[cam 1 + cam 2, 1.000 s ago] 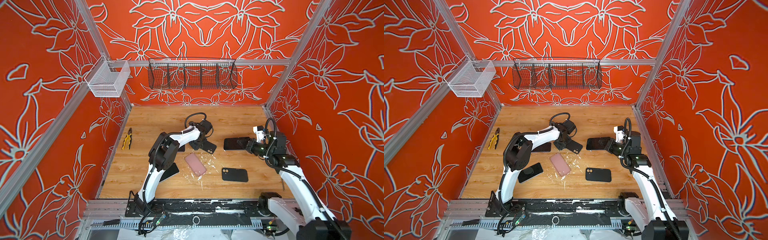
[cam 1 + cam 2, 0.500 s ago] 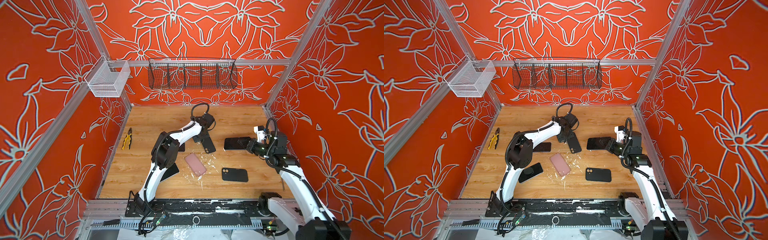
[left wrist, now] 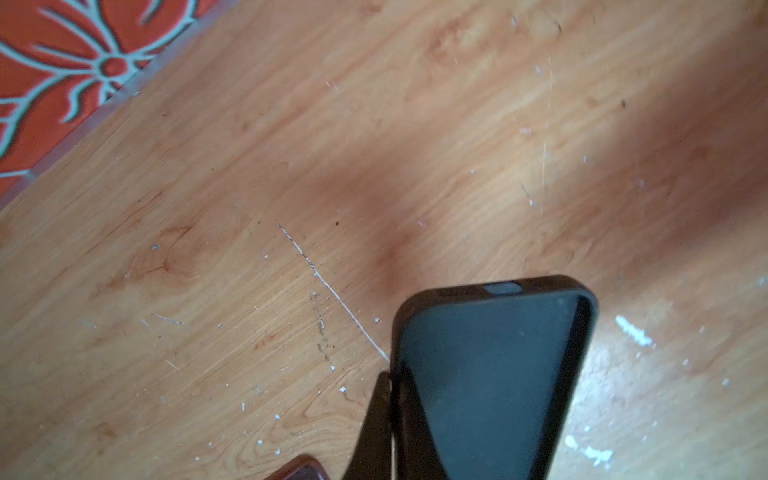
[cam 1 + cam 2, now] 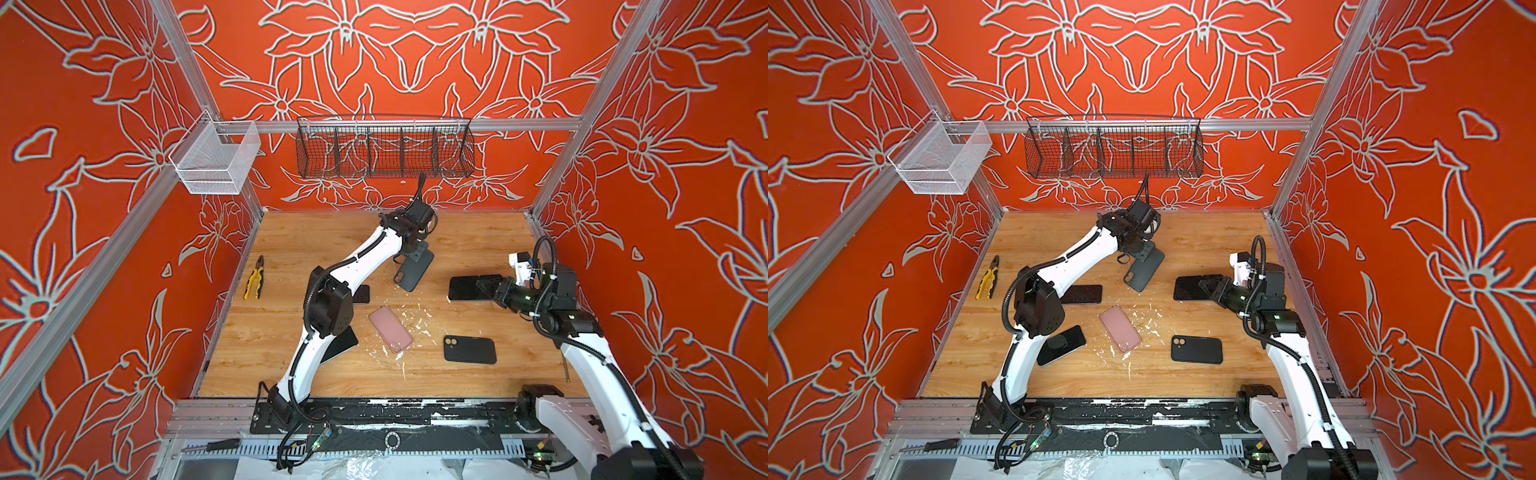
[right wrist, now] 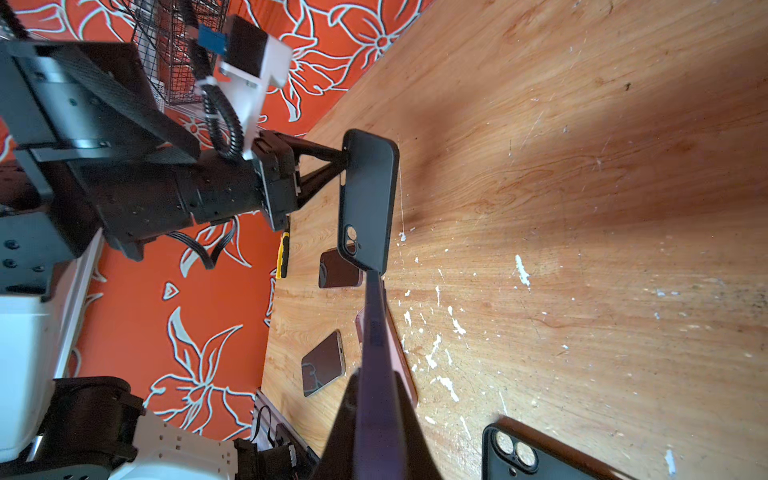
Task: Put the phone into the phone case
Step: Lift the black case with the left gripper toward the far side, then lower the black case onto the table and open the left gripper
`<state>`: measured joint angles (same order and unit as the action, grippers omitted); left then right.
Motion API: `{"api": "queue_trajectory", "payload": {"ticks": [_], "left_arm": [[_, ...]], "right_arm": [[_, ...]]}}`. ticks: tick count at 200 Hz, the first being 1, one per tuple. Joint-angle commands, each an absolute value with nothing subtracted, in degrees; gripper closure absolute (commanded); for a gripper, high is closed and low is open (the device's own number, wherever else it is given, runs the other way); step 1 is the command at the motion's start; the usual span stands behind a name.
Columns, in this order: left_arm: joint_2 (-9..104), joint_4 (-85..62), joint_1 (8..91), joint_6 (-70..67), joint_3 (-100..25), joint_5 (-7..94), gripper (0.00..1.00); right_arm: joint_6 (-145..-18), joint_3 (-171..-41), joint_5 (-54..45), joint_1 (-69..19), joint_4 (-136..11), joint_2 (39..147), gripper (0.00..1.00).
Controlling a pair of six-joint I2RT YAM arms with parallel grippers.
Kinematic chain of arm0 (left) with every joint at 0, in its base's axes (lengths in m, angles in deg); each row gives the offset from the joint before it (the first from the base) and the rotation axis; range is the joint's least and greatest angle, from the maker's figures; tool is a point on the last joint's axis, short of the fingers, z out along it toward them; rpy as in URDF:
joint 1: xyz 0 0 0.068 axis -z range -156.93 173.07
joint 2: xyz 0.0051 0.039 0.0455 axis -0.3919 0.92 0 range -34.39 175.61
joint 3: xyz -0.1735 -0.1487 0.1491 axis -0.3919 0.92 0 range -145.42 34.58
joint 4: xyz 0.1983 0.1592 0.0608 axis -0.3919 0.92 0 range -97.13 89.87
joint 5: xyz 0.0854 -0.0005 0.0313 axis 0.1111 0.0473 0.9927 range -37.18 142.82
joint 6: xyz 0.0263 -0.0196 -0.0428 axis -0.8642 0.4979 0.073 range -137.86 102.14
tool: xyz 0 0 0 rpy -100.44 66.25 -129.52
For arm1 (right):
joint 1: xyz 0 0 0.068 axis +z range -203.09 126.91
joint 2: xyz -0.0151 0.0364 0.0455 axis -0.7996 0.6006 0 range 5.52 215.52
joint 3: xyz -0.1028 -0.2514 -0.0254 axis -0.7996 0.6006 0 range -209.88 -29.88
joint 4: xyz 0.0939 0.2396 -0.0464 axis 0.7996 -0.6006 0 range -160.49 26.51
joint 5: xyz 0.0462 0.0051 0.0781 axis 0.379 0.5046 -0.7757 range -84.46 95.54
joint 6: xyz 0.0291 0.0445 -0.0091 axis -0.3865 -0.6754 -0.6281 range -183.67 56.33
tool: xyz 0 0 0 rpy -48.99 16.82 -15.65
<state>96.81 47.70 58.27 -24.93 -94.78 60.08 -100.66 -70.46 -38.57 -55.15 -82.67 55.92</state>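
while the left gripper (image 4: 417,254) is clamped on the dark phone case (image 4: 413,272), raised off the table (image 4: 311,241), the phone (image 4: 463,287) is pinched in the right gripper (image 4: 486,286) at the case's 3 o'clock. pink case (image 4: 390,329) is laid at 6 o'clock.
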Motion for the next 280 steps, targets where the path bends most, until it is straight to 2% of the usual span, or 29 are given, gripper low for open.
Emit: {"api": "queue_trajectory", "payload": {"ticks": [1,47,97,151,183,204,212,224,261,280], "left_arm": [[98.64,49.88,58.06,-38.83,-94.86,53.96,1.0],[101.71,52.17,58.1,-46.54,-99.24,45.01,1.0],[108.01,55.04,58.16,-51.83,-102.76,50.62,1.0],[109.27,53.22,57.17,-53.37,-102.12,51.58,1.0],[105.24,46.84,56.48,-46.47,-99.19,57.52,0.81],[99.12,43.18,55.79,-38.75,-95.08,59.88,0.58],[96.19,41.79,55.69,-36.56,-92.13,59.19,0.53],[91.35,39.0,55.59,-30.61,-87.72,61.11,0.38],[80.93,42.91,55.5,-0.45,-78.8,62.51,0.36],[79.38,46.33,55.51,15.11,-73.54,58.85,0.38]], "right_arm": [[-99.81,-73.32,-41.7,-55.46,-84.03,54.31,1.0],[-101.11,-72.76,-41.82,-55.55,-85.12,53.42,1.0],[-101.7,-73.23,-41.77,-55.44,-85.89,54.16,1.0],[-102.32,-73.59,-41.52,-55.4,-86.33,54.52,1.0],[-102.69,-73.21,-41.5,-55.38,-85.87,54.46,1.0],[-102.88,-72.63,-41.47,-55.36,-85.03,54.27,1.0],[-103.18,-72.19,-41.48,-55.33,-84.38,54.2,1.0],[-103.6,-71.62,-41.48,-55.29,-83.41,54.07,1.0],[-104.03,-70.05,-40.56,-55.29,-81.62,53.59,1.0],[-104.1,-69.27,-40.42,-55.22,-80.79,53.83,1.0]]}}
